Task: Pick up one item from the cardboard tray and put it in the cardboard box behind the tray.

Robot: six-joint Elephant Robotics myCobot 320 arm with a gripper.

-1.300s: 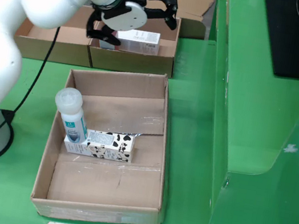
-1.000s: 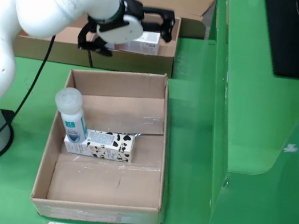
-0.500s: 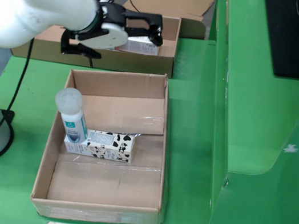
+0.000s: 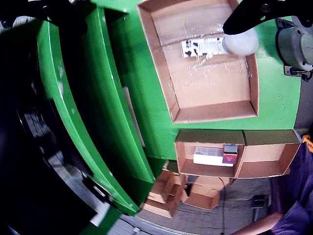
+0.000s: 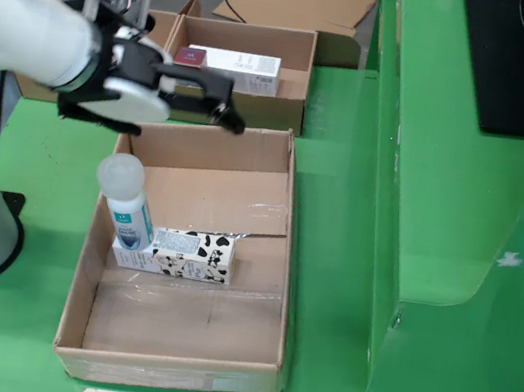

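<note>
Currently gripper [image 5: 219, 104] hovering empty over tray's back edge, jaws spread.
Bottle [image 5: 126, 201] standing upright in the cardboard tray [image 5: 281, 291], on top of one end of the cow-print carton [image 5: 188, 253]. Cardboard box [image 5: 297, 85] behind the tray holding a white carton [image 5: 244, 70] and a small dark-red box [image 5: 189, 57].

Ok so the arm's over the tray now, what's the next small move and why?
Probably lower the pincer toward the white bottle. The pincer looks empty and sits high over the tray's far edge, while the bottle and cow-print carton remain inside. The bottle's standing cap looks easiest to reach.
</note>
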